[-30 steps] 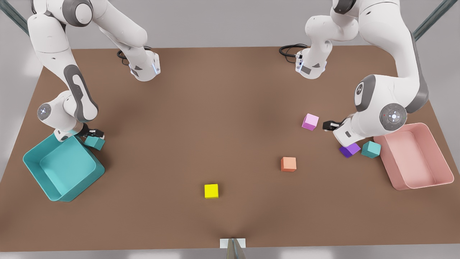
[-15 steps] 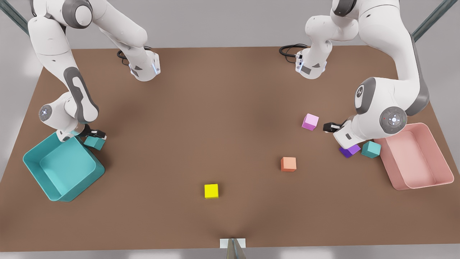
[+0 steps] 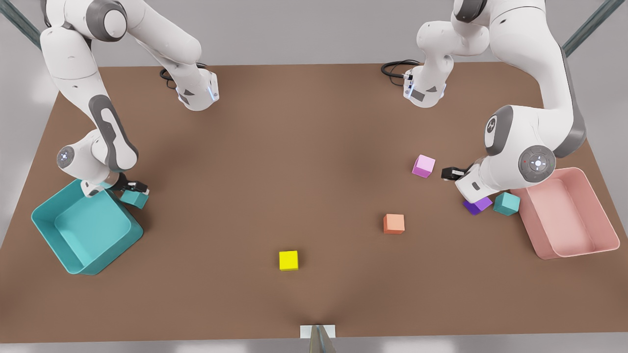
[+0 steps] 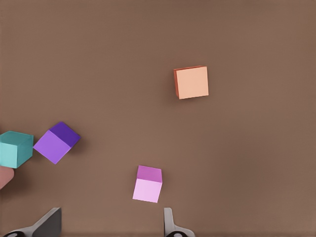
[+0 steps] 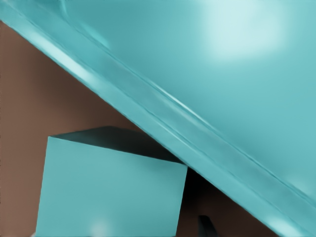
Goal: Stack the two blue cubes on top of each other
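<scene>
Front view: matte teal cube (image 3: 134, 198) is pinched in the right tool (image 3: 131, 191), just beside the glossy teal bin (image 3: 46, 230). Second teal cube (image 3: 506, 203) sits on the plain brown counter (image 3: 294, 147) between purple cube (image 3: 478, 205) and pink bin (image 3: 601, 215). Left tool (image 3: 449, 172) hangs near the pink cube (image 3: 423, 165), fingers (image 4: 170, 224) spread, empty.

We note the right gripper (image 3: 131, 189) at a teal cube (image 3: 134, 198) beside the teal bin (image 3: 49, 234). The left gripper (image 3: 449, 173) hangs near the pink cube (image 3: 423, 165). The second teal cube (image 3: 506, 203) sits between the purple cube (image 3: 478, 204) and pink bin (image 3: 596, 215).
</scene>
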Tool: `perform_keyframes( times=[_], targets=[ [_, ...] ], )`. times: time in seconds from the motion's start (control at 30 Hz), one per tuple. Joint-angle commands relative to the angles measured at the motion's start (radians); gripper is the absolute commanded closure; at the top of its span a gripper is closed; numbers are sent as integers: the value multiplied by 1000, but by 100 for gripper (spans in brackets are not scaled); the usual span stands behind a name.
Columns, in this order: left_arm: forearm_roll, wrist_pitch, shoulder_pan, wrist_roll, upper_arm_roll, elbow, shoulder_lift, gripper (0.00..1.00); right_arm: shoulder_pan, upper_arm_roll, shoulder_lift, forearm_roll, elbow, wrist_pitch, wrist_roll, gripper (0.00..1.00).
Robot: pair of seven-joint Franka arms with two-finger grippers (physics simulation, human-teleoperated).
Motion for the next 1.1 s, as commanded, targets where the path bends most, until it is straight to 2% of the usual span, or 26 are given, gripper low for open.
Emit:
perform_keyframes(
  times=[0.0, 0.03, 0.1, 0.13, 0.17, 0.6, 1.07],
  targets=[
    [1, 0, 0, 0, 0, 0, -1, 0, 0, 2, -2, 12, 1, 4, -7, 0],
    [1, 0, 0, 0, 0, 0, -1, 0, 0, 2, -3, 12, 1, 3, -7, 5],
    [1, 0, 0, 0, 0, 0, -1, 0, 0, 2, -5, 12, 1, -2, -9, 36],
    [1, 0, 0, 0, 0, 0, -1, 0, 0, 2, -7, 12, 2, -5, -9, 44],
    [1, 0, 0, 0, 0, 0, -1, 0, 0, 2, -8, 11, 2, -7, -10, 46],
    [1, 1, 0, 0, 0, 0, 2, 0, -31, -1, -40, 12, -7, -89, -64, 46],
    [1, 0, 0, 0, 0, 0, 2, 0, -97, -10, -157, -40, -67, -240, -119, 45]
  ],
)
